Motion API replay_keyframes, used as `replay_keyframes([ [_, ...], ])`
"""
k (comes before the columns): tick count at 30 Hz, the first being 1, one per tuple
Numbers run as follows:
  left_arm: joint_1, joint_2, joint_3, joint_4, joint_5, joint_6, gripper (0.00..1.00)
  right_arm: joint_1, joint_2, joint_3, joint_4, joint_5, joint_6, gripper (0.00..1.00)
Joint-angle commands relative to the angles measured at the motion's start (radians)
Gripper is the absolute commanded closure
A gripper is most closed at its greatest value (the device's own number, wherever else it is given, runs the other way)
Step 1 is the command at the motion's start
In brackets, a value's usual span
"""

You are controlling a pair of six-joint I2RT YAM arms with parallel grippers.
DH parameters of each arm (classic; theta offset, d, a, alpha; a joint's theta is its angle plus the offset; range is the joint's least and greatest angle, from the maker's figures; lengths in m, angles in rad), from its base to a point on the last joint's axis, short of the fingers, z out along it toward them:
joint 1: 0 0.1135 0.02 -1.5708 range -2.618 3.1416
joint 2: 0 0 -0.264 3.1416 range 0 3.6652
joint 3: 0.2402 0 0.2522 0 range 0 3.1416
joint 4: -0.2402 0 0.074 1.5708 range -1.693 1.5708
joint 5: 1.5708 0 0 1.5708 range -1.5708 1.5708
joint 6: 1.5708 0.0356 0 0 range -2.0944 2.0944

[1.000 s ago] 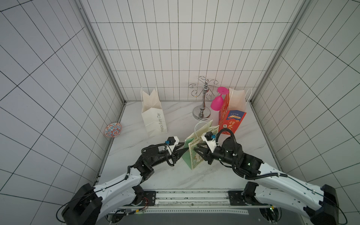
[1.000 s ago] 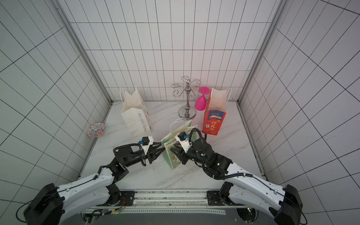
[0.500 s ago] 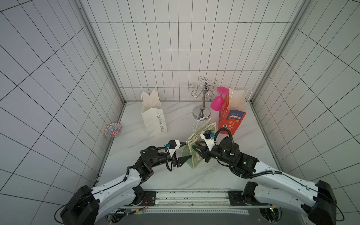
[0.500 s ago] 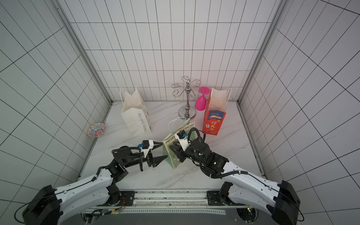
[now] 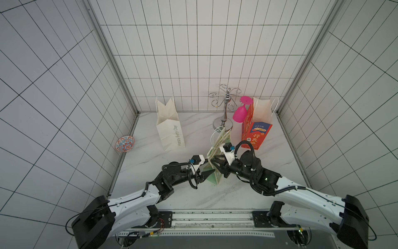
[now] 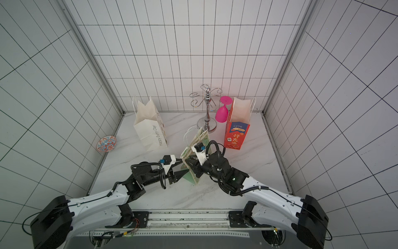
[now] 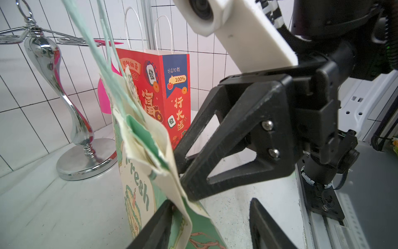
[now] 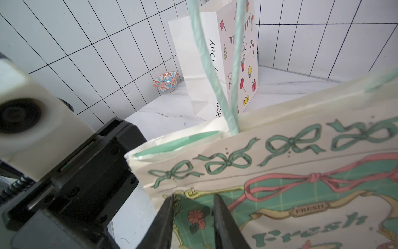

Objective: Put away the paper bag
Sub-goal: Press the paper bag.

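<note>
Straddling "Fresh" bag edge, L gripper gapes; R gripper on bag face, grip can't tell.

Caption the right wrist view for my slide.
Right gripper at a cream-and-green printed paper bag with mint handles; white party-print paper bag and small patterned bowl behind.

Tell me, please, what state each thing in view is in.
green bag: standing tilted, mouth nearly flat
white bag: standing, open
red bag: standing, open
pink glass: hanging upside down on rack
bowl: upright, empty
left gripper: open around green bag's edge
right gripper: slightly parted against green bag's face; grip unclear
</note>
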Motion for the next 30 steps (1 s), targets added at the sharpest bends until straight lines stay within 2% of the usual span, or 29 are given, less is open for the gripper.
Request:
replay_keyframes([
  [1,-0.018,0.018,0.035,0.02,-0.068,0.016,0.45,0.006,0.007,-0.04,0.043,0.001,0.026,0.68],
  [3,-0.02,0.021,0.033,0.033,-0.079,0.011,0.45,0.007,0.012,-0.041,0.043,0.004,0.025,0.68],
  [6,-0.02,-0.003,0.024,0.046,-0.085,-0.005,0.31,0.007,0.006,-0.048,0.037,0.022,0.019,0.68],
  [8,-0.02,-0.04,0.014,0.046,-0.097,-0.028,0.27,0.007,-0.002,-0.051,0.022,0.028,0.011,0.68],
  [14,-0.02,-0.14,-0.012,0.006,-0.171,-0.115,0.23,0.007,-0.005,-0.057,0.008,0.036,-0.004,0.68],
  [18,-0.02,-0.123,0.007,0.006,-0.186,-0.149,0.23,0.007,0.011,-0.052,0.008,0.025,-0.011,0.68],
  [22,-0.02,-0.064,0.048,-0.04,-0.253,-0.177,0.26,0.008,0.013,-0.052,0.018,0.021,-0.011,0.68],
  [24,-0.022,-0.043,0.054,-0.039,-0.275,-0.195,0.32,0.009,0.015,-0.053,0.021,0.023,-0.011,0.68],
  [30,-0.022,-0.011,0.03,0.062,-0.352,-0.272,0.44,0.01,0.047,-0.049,0.048,0.013,-0.009,0.68],
])
